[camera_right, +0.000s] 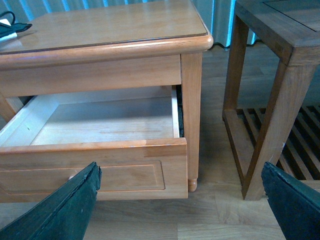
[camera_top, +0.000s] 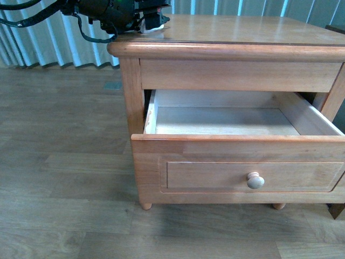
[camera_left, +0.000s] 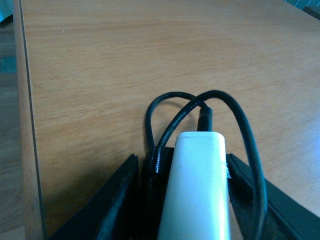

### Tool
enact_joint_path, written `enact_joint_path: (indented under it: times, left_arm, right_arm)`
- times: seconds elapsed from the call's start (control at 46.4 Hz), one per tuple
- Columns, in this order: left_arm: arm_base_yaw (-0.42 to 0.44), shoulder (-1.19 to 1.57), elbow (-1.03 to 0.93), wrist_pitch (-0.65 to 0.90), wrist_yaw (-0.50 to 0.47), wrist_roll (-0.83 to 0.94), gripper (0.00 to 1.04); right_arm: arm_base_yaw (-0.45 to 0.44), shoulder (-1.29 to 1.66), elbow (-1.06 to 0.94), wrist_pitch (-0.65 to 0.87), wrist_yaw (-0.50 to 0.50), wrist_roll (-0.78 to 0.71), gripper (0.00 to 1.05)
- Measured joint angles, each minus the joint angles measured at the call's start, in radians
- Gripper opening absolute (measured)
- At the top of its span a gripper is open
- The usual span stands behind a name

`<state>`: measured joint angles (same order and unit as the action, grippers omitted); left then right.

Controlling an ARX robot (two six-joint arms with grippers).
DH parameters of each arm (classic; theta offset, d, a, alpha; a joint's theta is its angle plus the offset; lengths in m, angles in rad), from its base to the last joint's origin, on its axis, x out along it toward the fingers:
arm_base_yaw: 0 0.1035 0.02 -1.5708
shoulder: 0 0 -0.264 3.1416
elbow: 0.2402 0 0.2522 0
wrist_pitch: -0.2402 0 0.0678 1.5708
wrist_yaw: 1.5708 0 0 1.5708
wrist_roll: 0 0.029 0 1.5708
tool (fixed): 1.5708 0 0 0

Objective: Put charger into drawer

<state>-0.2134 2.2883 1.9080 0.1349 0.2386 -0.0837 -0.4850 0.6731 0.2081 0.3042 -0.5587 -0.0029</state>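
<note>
- Far left, on the left end of the cabinet top [camera_top: 232, 29], the left gripper [camera_left: 181, 159] has its two dark fingers [camera_left: 120, 200] drawn in against either side of the charger [camera_left: 197, 190]. As far as we can judge from the left wrist view, it is clenched on it.
- The charger's white body lies lengthwise between the fingers, and its black cable [camera_left: 240, 125] loops out ahead over the wood. We cannot tell whether it is already off the surface or resting on it.
- We judge the step in hand to be the pick-up. The charger is grasped but is nowhere near the drawer.
- Towards the middle, the drawer [camera_top: 226, 121] stands pulled well out below the top, and its pale floor has nothing on it. Its round knob [camera_top: 255, 180] faces us on the front panel. No opening work is left.
- The next move, as we see it, calls for lifting the charger clear of the top and carrying it forward past the rounded front edge. It then goes down into the open box, with the loose cable loop kept from catching on the drawer's rim.
- On the right, the right gripper [camera_right: 181, 172] hangs low in front of the drawer with its fingers spread wide apart, holding nothing.
- Furthest right, a slatted side table [camera_right: 280, 60] stands just beside the cabinet, out of the path.
</note>
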Motion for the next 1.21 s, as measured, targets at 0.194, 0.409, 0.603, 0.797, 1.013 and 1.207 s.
enact_joint_path:
  times: [0.194,0.409,0.603,0.797,1.013,1.207]
  left_arm:
    - [-0.003,0.001,-0.003,0.014,0.0,-0.008,0.35]
    - [-0.008,-0.025,-0.058,0.066,0.007,-0.027,0.35]
    - [-0.034,-0.1,-0.161,0.109,0.023,-0.03,0.35]
    - [-0.084,-0.214,-0.285,0.159,0.043,-0.019,0.35]
    - [-0.167,-0.344,-0.462,0.232,0.06,0.001,0.34]
    - [-0.237,-0.385,-0.595,0.271,0.077,0.005,0.34]
  right_arm:
    - [0.0,0.0,0.0,0.0,0.0,0.0,0.96]
    - [0.0,0.0,0.0,0.0,0.0,0.0,0.96]
    - [0.0,0.0,0.0,0.0,0.0,0.0,0.96]
    - [0.0,0.0,0.0,0.0,0.0,0.0,0.96]
    - [0.0,0.0,0.0,0.0,0.0,0.0,0.96]
    - [0.0,0.0,0.0,0.0,0.0,0.0,0.96]
